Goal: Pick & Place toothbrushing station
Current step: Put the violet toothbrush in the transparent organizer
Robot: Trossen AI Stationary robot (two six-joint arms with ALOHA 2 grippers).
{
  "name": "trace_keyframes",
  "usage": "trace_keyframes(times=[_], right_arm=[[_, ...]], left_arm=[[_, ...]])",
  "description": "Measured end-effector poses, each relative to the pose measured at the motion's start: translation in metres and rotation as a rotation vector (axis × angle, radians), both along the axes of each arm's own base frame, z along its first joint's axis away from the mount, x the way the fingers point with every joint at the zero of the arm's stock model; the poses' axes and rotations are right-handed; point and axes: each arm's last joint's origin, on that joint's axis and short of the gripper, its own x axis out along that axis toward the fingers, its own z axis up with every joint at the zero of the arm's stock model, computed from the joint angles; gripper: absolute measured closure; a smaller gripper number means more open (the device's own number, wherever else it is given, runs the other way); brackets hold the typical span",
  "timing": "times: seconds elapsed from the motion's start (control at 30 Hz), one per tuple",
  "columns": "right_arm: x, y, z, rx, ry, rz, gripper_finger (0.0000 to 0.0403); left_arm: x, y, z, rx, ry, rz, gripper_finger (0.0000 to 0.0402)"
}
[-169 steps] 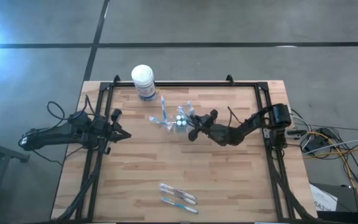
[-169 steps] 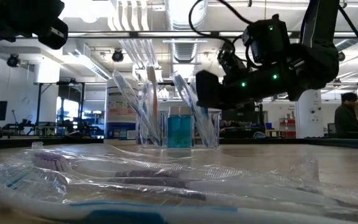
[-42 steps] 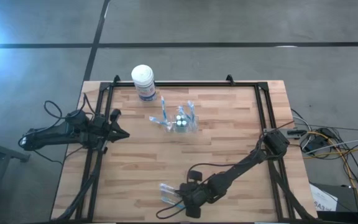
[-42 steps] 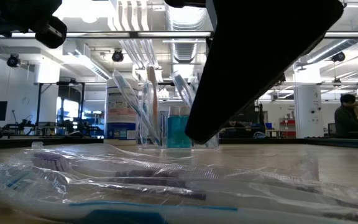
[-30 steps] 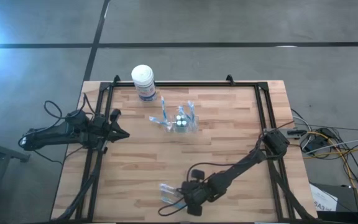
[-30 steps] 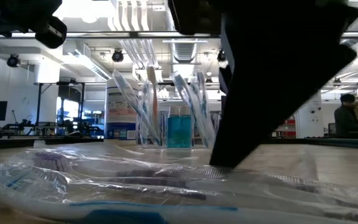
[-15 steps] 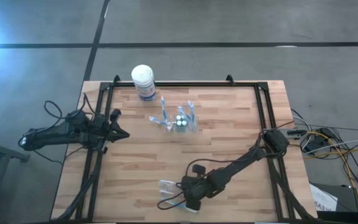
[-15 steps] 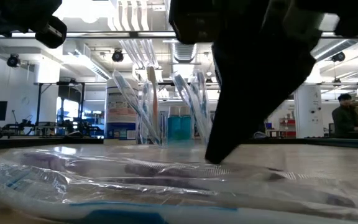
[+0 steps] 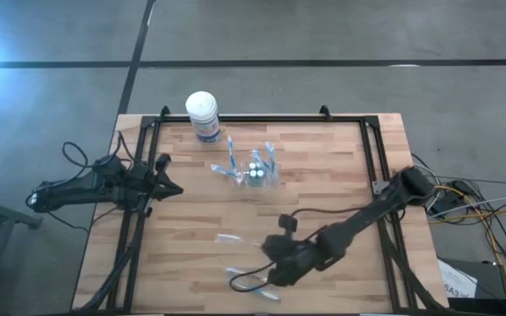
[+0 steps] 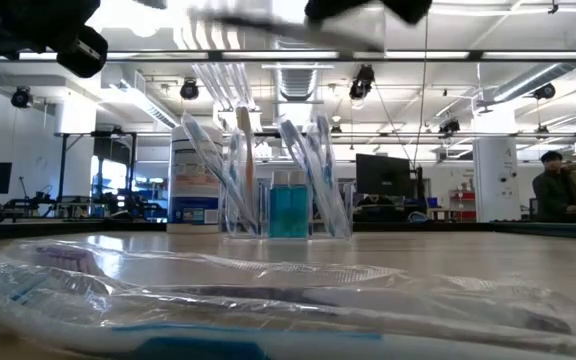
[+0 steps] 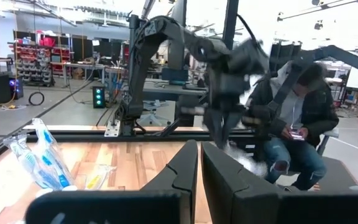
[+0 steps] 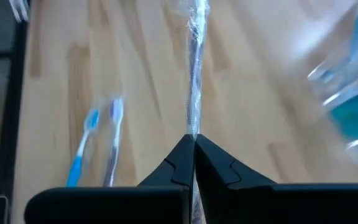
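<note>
Wrapped toothbrush point(image 12: 194, 99) now lifted off table point(image 9: 323, 202).

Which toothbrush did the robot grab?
The wrapped toothbrush pinched between the right gripper fingers. It hangs lifted off the table, while two other loose toothbrushes lie flat on the wood and more stand in the clear cup.

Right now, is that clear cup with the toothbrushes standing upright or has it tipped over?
Upright. The clear cup stands on the table, and its toothbrushes lean out above the rim; neither gripper is near it.
</note>
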Motion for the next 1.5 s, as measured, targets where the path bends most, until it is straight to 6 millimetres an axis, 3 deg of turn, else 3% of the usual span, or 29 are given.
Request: trace_keyframes(times=[0.1,0.27,0.53,0.77,0.97,1.2,1.33,1.5], right_arm=[[-0.012,-0.013,0.019,-0.021,-0.044,-0.003,0.0396],[-0.022,-0.044,0.025,-0.037,-0.201,0.021,0.0395],[-0.022,-0.097,-0.004,0.038,-0.624,0.185,0.0395],[-0.011,-0.132,-0.015,0.014,-0.757,0.209,0.0395],[0.007,-0.143,-0.012,-0.064,-0.805,0.212,0.0395],[0.027,-0.140,0.000,-0.169,-0.840,0.251,0.0395],[0.039,-0.140,0.003,-0.201,-0.845,0.247,0.0395],[0.055,-0.149,0.003,-0.215,-0.853,0.218,0.0395]], left_arm=[[0.000,0.000,0.000,0.030,-0.006,-0.001,0.0376],[0.001,0.000,-0.003,0.076,0.005,-0.012,0.0376],[0.007,0.000,-0.012,0.092,-0.068,-0.009,0.0376],[0.021,0.003,-0.013,0.103,-0.066,0.025,0.0353],[0.034,0.002,-0.001,0.102,-0.168,-0.062,0.0262],[0.049,0.006,0.012,0.063,-0.166,0.041,0.0160],[0.055,0.007,0.020,0.058,-0.163,0.048,0.0136],[0.062,0.006,0.030,0.032,-0.194,0.015,0.0135]])
